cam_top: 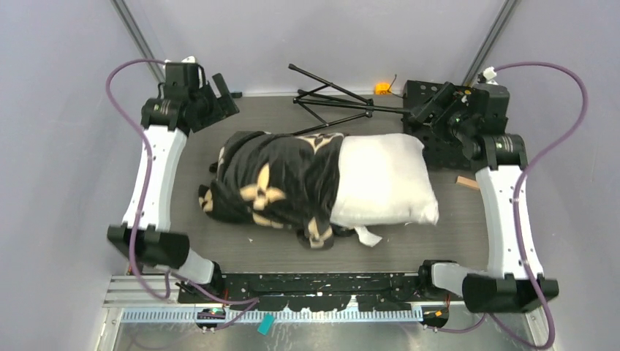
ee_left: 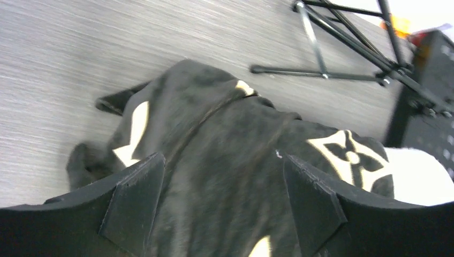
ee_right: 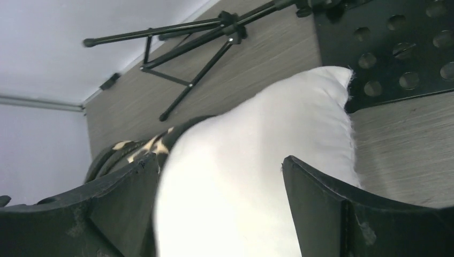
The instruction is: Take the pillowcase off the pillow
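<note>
The pillowcase [cam_top: 274,183], black plush with tan flower shapes, covers the left half of the pillow [cam_top: 384,179], whose bare white right half sticks out. My left gripper [cam_top: 221,95] is open and empty, raised beyond the pillowcase's far left corner. In the left wrist view its fingers [ee_left: 134,198] stand wide apart above the pillowcase [ee_left: 230,134]. My right gripper [cam_top: 425,111] is open and empty, above the pillow's far right corner. The right wrist view shows the pillow [ee_right: 257,139] between and below the spread gripper [ee_right: 219,182].
A black tripod [cam_top: 329,99] with its legs spread lies at the far edge behind the pillow. A black perforated plate [cam_top: 439,146] sits at the far right, with an orange part [cam_top: 382,88] near it. A small wooden piece [cam_top: 468,183] lies right of the pillow. A white tag [cam_top: 368,236] hangs at the pillow's near edge.
</note>
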`<state>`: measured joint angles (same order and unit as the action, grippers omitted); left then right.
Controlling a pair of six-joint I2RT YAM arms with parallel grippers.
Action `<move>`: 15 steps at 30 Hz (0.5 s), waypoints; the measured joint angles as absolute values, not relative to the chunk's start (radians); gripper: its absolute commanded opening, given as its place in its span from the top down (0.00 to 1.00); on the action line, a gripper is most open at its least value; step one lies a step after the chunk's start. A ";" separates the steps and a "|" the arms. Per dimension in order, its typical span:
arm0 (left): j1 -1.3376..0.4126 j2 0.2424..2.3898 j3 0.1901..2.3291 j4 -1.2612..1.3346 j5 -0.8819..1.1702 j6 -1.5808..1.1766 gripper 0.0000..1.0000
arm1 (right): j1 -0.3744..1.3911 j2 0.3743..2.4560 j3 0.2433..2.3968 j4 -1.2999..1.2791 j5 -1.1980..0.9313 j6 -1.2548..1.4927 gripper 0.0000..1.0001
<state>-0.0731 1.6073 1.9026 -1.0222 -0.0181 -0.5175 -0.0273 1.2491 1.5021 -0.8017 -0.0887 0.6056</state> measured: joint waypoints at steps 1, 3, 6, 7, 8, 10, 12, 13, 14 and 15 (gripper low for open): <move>-0.092 1.542 1.851 -1.001 -0.018 -0.520 0.17 | -0.027 1.208 1.489 -0.791 -0.099 0.603 0.10; -0.124 1.419 1.746 -0.964 -0.019 -0.527 0.18 | -0.027 1.138 1.456 -0.780 -0.123 0.602 0.10; -0.153 1.305 1.626 -0.936 -0.028 -0.541 0.19 | -0.019 1.038 1.370 -0.781 -0.182 0.604 0.09; -0.164 1.279 1.588 -0.934 -0.031 -0.542 0.19 | -0.014 1.018 1.340 -0.785 -0.202 0.604 0.09; -0.174 1.261 1.555 -0.936 -0.035 -0.544 0.19 | -0.004 1.001 1.311 -0.791 -0.220 0.603 0.09; -0.204 1.232 1.481 -0.939 -0.039 -0.546 0.19 | 0.054 0.972 1.242 -0.804 -0.238 0.595 0.09; -0.242 1.206 1.412 -0.946 -0.033 -0.550 0.20 | 0.160 0.971 1.179 -0.827 -0.234 0.587 0.09; -0.259 1.193 1.382 -0.952 -0.027 -0.552 0.21 | 0.224 0.971 1.147 -0.839 -0.227 0.585 0.09; -0.282 1.169 1.338 -0.955 -0.007 -0.561 0.21 | 0.286 0.968 1.115 -0.847 -0.214 0.585 0.09; -0.297 1.149 1.311 -0.962 0.014 -0.567 0.22 | 0.333 0.963 1.092 -0.854 -0.205 0.586 0.09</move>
